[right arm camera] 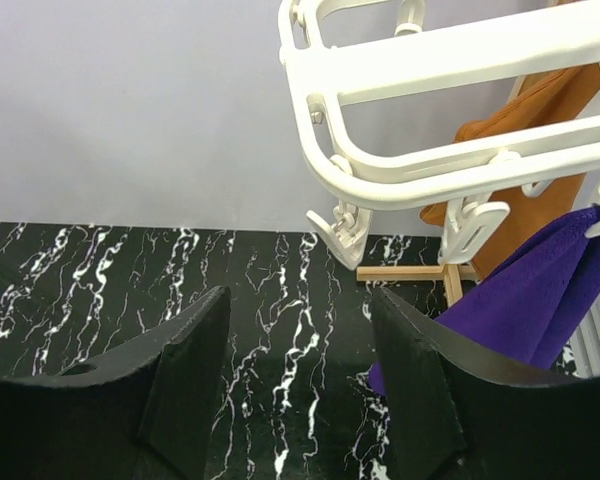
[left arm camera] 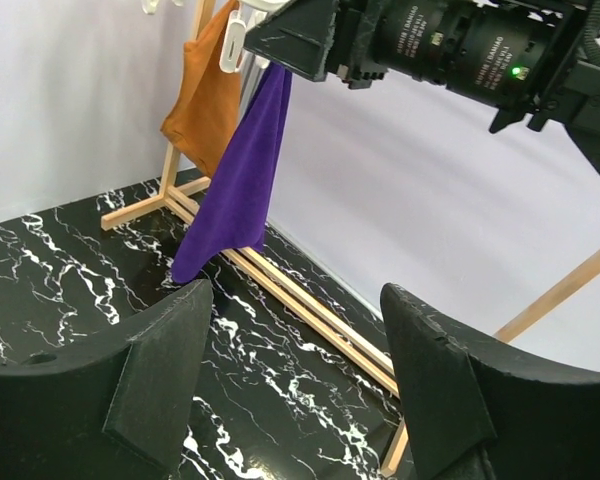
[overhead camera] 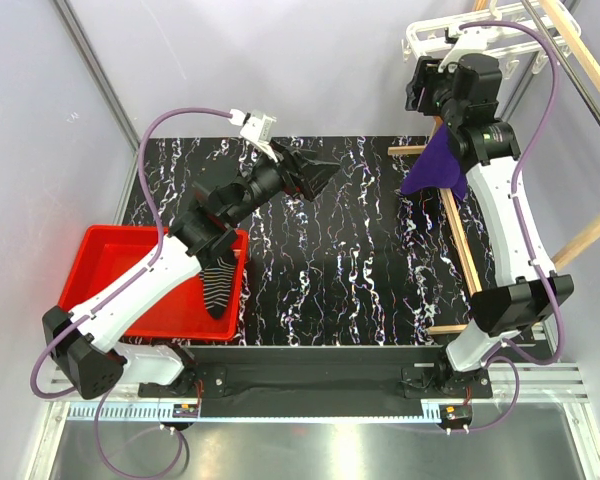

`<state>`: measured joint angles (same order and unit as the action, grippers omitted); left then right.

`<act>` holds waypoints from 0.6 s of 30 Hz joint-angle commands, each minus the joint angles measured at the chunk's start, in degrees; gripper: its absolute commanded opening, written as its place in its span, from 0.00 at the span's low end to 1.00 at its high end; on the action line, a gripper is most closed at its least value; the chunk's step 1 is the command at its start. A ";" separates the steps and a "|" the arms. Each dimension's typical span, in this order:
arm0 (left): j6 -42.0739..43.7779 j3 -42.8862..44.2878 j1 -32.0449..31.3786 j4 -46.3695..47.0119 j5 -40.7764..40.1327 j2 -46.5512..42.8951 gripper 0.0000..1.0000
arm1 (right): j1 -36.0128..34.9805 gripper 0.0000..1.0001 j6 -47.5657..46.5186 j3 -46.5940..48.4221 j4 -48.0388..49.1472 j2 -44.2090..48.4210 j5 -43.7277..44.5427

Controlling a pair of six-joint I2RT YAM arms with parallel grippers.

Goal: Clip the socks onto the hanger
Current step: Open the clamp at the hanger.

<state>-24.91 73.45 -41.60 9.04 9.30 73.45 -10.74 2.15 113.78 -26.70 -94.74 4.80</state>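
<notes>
The left end effector point(overhead camera: 320, 180) is spread wide and holds nothing, hovering above the middle of the bench point(overhead camera: 350, 250) with its fingers facing the wooden rack point(overhead camera: 460, 240). The right end effector point(right arm camera: 300, 300) is likewise wide apart and empty, raised high at the far right with the hanger point(right arm camera: 460, 55) just above and beyond its fingertips.

One striped sock point(overhead camera: 218, 285) lies in the red bin point(overhead camera: 90, 240) at the near left, draped against the bin's right wall beneath the left arm; no end effector is touching it. The hanger hangs at the top of the rack, and no sock is on it. One of its white clips point(right arm camera: 347, 228) dangles free at the corner nearest the right wrist camera.

A purple cloth point(overhead camera: 435, 172) is held by a clip further along the hanger and droops towards the bench. An orange cloth point(right arm camera: 525, 105) hangs behind it. The bin sits at the bench's near left corner, well apart from the rack.
</notes>
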 commanded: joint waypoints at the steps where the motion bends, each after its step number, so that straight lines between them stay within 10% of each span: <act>1: -0.93 0.03 0.30 2.74 2.56 0.02 0.73 | 0.63 0.65 -3.46 -0.04 4.11 -0.18 -1.28; 18: -2.43 0.03 0.30 6.77 3.36 5.03 0.72 | 4.24 0.66 -6.29 -8.84 14.57 0.78 -7.79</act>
<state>-27.27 73.45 -41.60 10.55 11.40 77.17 -6.96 -3.14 104.09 -17.32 -94.91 -1.02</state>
